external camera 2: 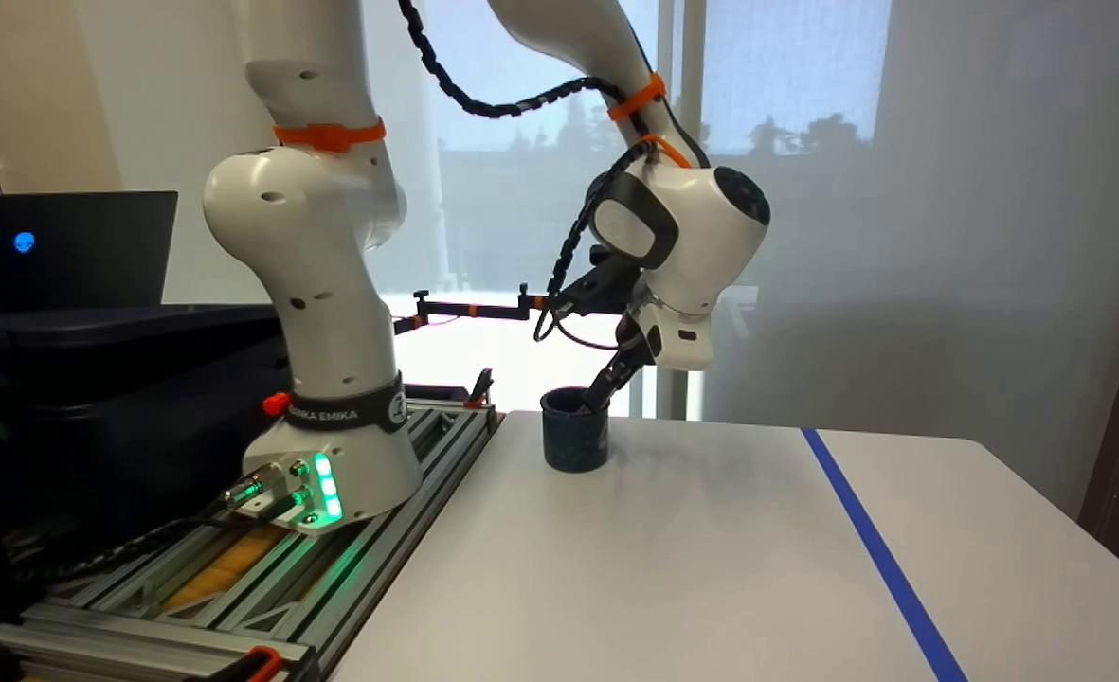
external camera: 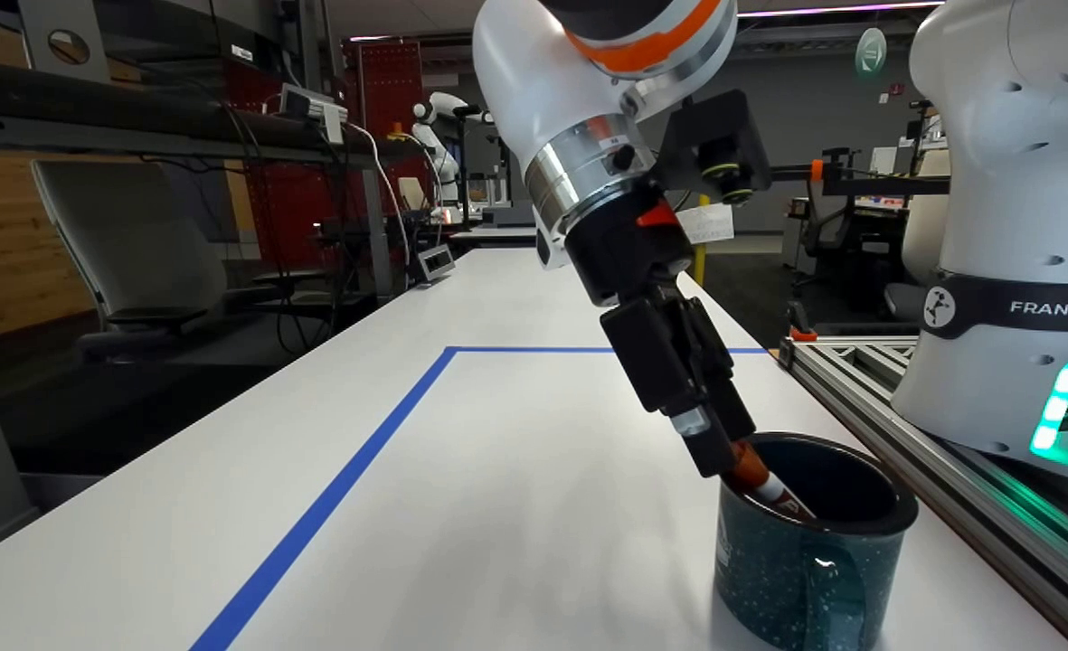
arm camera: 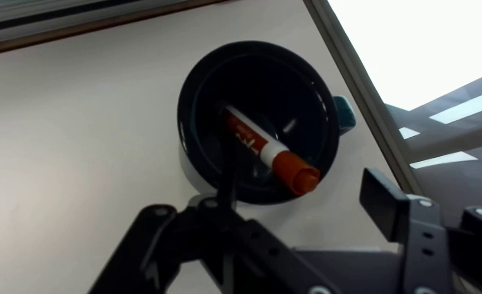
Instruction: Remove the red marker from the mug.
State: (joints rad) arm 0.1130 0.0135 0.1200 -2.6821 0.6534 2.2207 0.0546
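Slantwise, the hand [arm camera: 304,190] points down at the mug [external camera: 764,574], unclenched, its jaws well apart, with the orange-red end of the marker [arm camera: 265,143] between them in the wrist view. Upright on the worktop [external camera: 515,506], the mug holds the marker leaning inside, that end at the rim. The marker's white lettering is too blurred to read; the base [external camera: 986,389] reads "FRANKA E" in an exterior view.
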